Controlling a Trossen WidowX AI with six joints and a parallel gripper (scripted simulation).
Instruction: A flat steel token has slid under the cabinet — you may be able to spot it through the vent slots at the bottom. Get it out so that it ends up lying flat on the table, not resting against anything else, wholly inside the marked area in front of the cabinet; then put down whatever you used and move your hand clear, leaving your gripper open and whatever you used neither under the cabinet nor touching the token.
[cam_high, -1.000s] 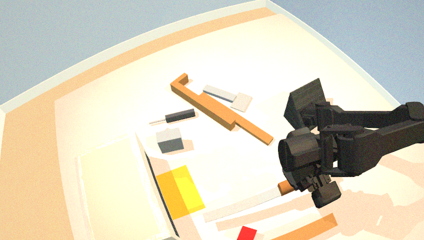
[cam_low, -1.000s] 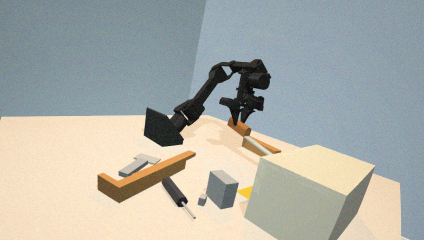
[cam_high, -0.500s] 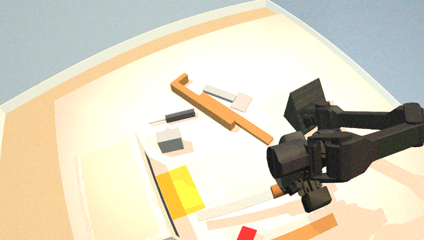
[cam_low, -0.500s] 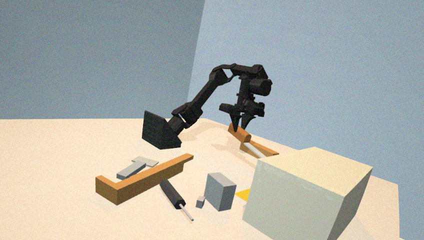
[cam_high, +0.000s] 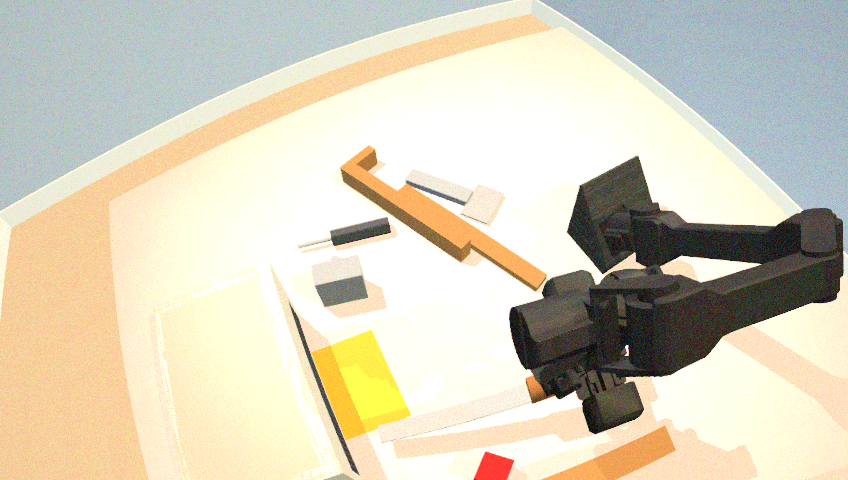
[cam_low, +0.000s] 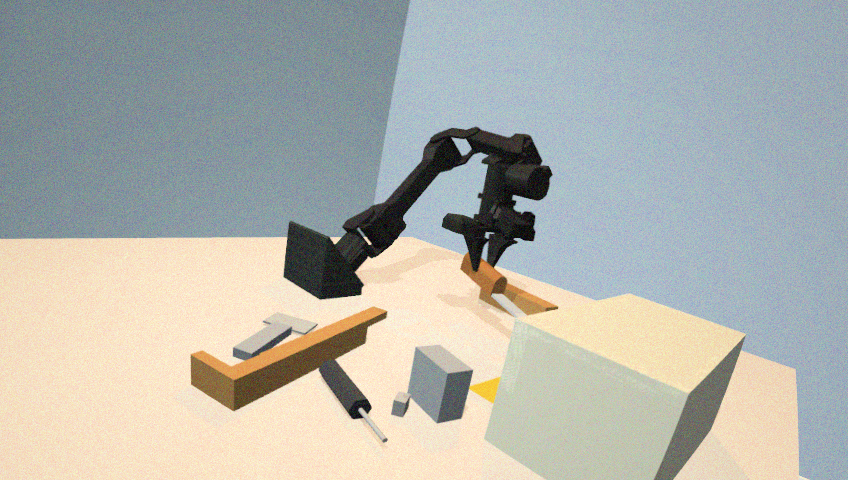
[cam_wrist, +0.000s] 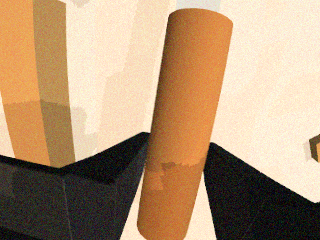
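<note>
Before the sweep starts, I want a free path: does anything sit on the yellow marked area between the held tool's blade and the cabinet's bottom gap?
Nothing visible does. The yellow marked area looks bare; the grey cube stands off to one side.

The tabletop is showing a matt, smooth cream surface. The handle is looking like matt brown wood, its blade like pale dull metal. The L-bar is appearing as matt wood. The claw is reading as dark matt plastic. The cabinet is looking smooth, matt, pale.
</note>
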